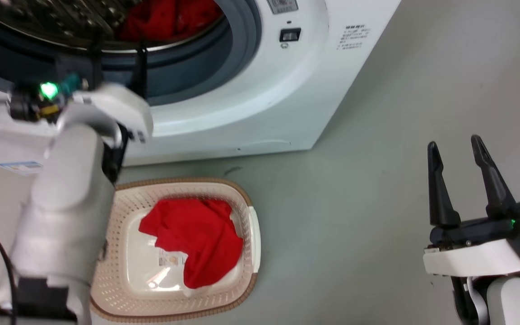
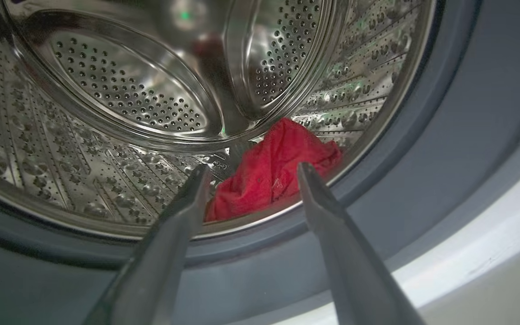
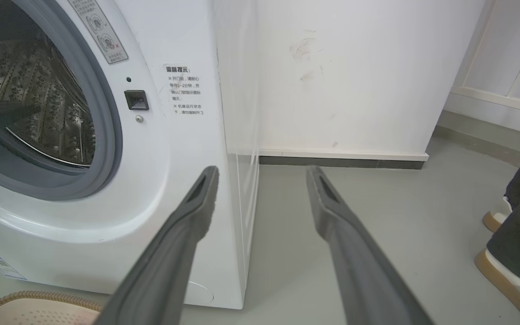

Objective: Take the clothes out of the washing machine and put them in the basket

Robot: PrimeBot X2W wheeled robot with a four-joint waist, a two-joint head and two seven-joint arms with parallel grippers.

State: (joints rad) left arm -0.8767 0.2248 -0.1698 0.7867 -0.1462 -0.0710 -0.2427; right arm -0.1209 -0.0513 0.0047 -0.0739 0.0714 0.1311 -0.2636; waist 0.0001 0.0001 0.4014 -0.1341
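The white washing machine point(image 1: 260, 99) stands open, grey seal around its steel drum point(image 2: 120, 90). One red garment point(image 2: 271, 169) lies at the drum's bottom, near the rim; it shows too in the head view point(image 1: 169, 20). My left gripper point(image 2: 253, 171) is open at the drum mouth, its fingers pointing at that garment without touching it; in the head view its two dark fingers point(image 1: 140, 72) reach over the seal. A second red garment point(image 1: 197, 239) lies in the cream basket point(image 1: 248, 212) on the floor below the door opening. My right gripper point(image 1: 456, 149) hangs open and empty, far right.
Grey floor spreads right of the machine point(image 3: 188, 135). A white wall with a dark skirting point(image 3: 341, 160) runs behind. A person's dark trouser leg and shoe point(image 3: 519, 239) stand at the far right. The basket's rim point(image 3: 16, 300) lies in front of the machine.
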